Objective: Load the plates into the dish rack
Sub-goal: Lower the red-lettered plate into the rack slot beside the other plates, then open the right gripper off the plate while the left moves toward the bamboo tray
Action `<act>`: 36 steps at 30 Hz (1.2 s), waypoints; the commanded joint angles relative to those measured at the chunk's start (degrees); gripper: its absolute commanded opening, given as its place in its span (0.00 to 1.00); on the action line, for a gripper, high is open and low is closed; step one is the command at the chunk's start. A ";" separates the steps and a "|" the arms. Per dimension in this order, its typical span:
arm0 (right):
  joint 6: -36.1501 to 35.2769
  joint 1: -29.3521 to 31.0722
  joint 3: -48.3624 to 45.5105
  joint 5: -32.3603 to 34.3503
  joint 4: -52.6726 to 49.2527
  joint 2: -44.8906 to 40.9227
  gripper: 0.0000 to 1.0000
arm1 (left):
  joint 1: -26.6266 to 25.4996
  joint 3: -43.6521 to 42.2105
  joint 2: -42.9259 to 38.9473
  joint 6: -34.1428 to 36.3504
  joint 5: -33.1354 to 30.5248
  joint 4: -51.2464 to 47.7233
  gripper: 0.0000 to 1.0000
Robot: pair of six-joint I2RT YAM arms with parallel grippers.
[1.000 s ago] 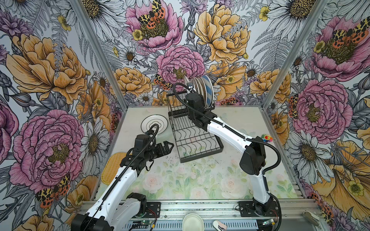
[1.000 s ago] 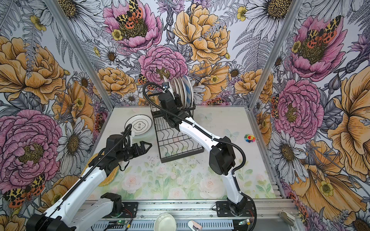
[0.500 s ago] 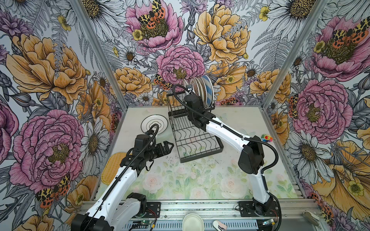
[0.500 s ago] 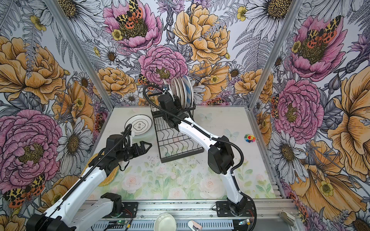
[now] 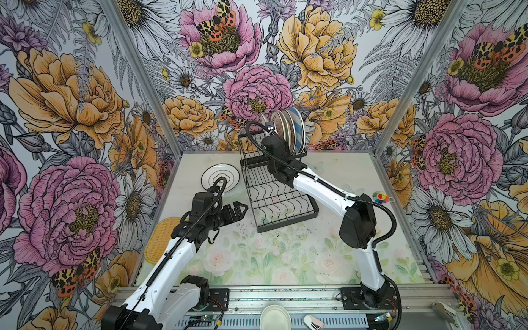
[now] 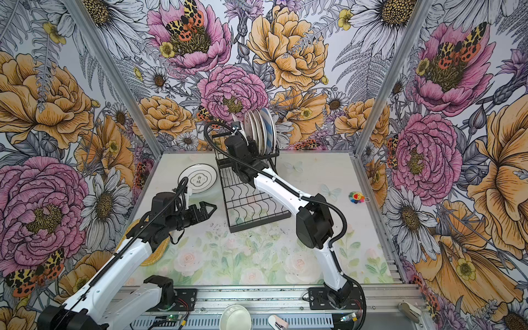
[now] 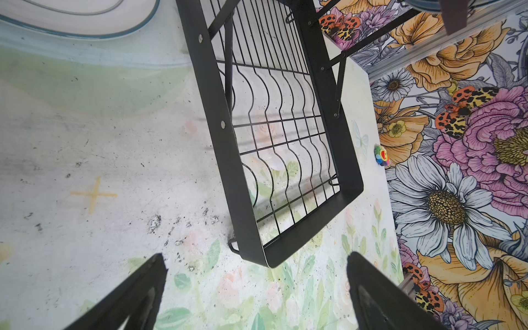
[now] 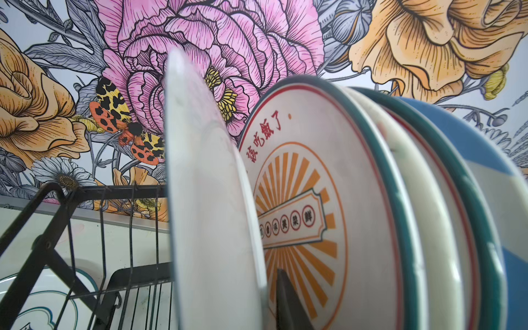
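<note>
Racked plates (image 5: 289, 130) filled the rack's (image 5: 275, 197) upper tier. Unloaded: a loose plate (image 5: 211, 175) at the worktop's (image 5: 343, 177) far-left and a tray (image 5: 157, 238) at its left edge. Left gripper (image 5: 239, 209) apart, empty. Right gripper (image 5: 270, 133) at the end plate (image 8: 205, 200), grip unclear.

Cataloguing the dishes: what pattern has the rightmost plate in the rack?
Blue and white stripes; that plate shows best in a top view.

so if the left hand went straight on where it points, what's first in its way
Likely the dish rack, at its lower tier's near corner; the left hand's height above it is unclear.
</note>
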 commanded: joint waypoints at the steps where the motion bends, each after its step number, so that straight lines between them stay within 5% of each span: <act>1: -0.39 0.14 0.35 0.98 1.06 -4.10 0.25 | 0.70 -0.08 -0.78 1.66 -1.31 0.10 0.99; 25: 0.43 1.99 -8.60 1.23 1.08 -15.79 0.41 | 0.78 -0.10 -1.97 1.13 -2.67 -0.23 0.99; 36: 8.45 4.07 -23.54 -1.36 -2.17 -28.05 0.53 | 7.17 4.17 -1.60 -0.78 -17.96 -12.53 0.99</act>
